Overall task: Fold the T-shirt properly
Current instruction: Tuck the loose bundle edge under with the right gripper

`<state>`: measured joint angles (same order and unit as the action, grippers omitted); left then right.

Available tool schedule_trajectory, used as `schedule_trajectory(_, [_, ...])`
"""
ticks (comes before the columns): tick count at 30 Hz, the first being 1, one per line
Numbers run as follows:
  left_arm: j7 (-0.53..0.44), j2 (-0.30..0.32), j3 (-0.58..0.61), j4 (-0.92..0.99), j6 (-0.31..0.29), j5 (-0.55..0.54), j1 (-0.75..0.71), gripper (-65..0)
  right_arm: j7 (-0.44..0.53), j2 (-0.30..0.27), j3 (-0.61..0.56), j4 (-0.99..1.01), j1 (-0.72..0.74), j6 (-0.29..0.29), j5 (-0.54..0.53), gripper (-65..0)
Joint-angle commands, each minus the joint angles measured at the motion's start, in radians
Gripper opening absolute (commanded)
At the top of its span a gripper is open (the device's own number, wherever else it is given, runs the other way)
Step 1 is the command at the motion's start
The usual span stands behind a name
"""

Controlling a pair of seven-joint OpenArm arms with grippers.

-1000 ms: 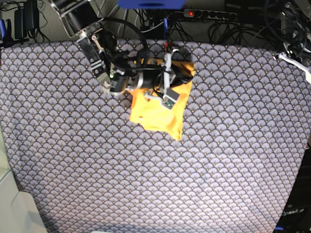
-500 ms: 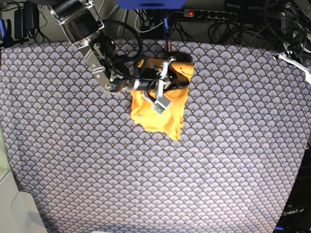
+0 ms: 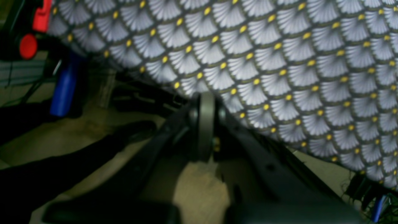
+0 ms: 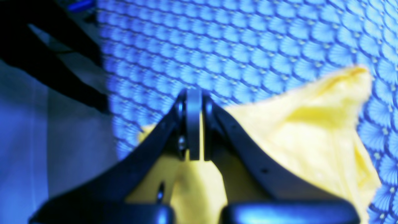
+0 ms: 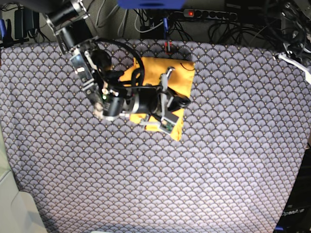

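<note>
The yellow-orange T-shirt (image 5: 180, 73) lies bunched and partly folded on the scale-patterned table cloth (image 5: 218, 170), near the back middle. My right arm reaches over it from the upper left and hides its middle. My right gripper (image 5: 181, 103) is shut well above the cloth. In the right wrist view its closed fingertips (image 4: 194, 102) sit over the T-shirt (image 4: 311, 130), near its edge, and I see no fabric pinched at the tips. My left gripper (image 3: 205, 124) is shut and empty, hanging off the edge of the table cloth (image 3: 295, 62), away from the shirt.
A power strip with a red light (image 5: 189, 13) and tangled cables run behind the table's back edge. A white object (image 5: 14, 208) stands at the lower left corner. Past the table edge, the left wrist view shows a blue handle (image 3: 63, 90) and a red knob (image 3: 28, 46).
My right arm has swung toward the front and now lies across the shirt's middle. The shirt's back part has come into view, lying flat. The left arm is still.
</note>
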<state>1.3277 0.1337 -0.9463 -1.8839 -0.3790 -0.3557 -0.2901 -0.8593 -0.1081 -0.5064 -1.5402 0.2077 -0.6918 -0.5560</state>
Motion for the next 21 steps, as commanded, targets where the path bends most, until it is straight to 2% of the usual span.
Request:
schedule_trajectory(1, [-0.015,0.014,-0.007,-0.012,-0.004,-0.004,-0.002,-65.0,0.021,0.005,0.002,0.014,0.039,-0.006,-0.020,-65.0])
schedule_trajectory(9, [-0.017,0.014,-0.006,-0.013,-0.004,-0.004,-0.016,-65.0,0.110,0.021,-0.004,0.266,0.163,-0.006,-0.020,-65.0])
schedule_trajectory(16, [-0.015,0.014,-0.007,-0.015,-0.004,-0.004,-0.016,-65.0,0.254,0.051,-0.123,0.473,0.203,-0.006,-0.020,-65.0])
schedule_trajectory(21, [-0.015,0.025,-0.004,-0.015,-0.004,-0.001,-0.016,-65.0,0.331,0.057,-0.179,0.550,0.203,-0.006,-0.020,-65.0])
